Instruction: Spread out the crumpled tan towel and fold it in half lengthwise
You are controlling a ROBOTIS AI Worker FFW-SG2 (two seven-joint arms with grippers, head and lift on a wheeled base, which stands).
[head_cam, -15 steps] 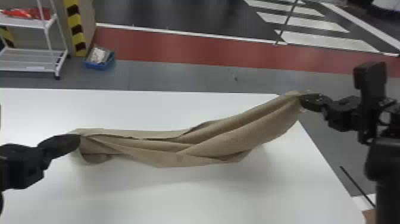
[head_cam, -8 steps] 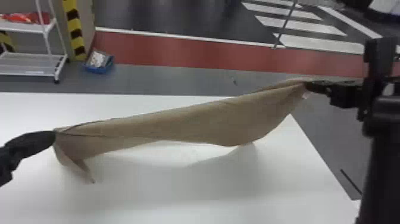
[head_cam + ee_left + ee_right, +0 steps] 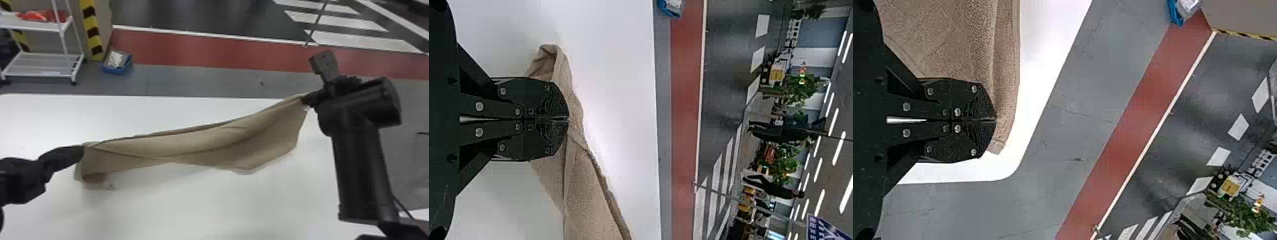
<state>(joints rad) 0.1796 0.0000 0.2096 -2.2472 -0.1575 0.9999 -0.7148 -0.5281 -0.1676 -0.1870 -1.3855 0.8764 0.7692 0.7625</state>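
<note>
The tan towel (image 3: 204,143) hangs in a long, loosely folded band between both grippers over the white table, higher at its right end. At its left end my left gripper (image 3: 82,150) is shut on a corner, with a short flap drooping below. My right gripper (image 3: 304,99) pinches the other end near the table's far right corner. In the left wrist view, my left gripper (image 3: 568,119) has closed fingers with towel (image 3: 589,200) around the tips. The right wrist view has my right gripper (image 3: 995,120) shut on the edge of the towel (image 3: 953,40).
Beneath the towel lies the white table (image 3: 198,204), its far edge running behind the cloth. On the floor past it stand a white wheeled cart (image 3: 48,63) and a blue bin (image 3: 116,63) at the left.
The towel was lifted and drawn tauter between the grippers, then sagged somewhat. My right forearm has swung inward and more upright. Both grippers keep hold, and the hanging part has opened wider at right.
</note>
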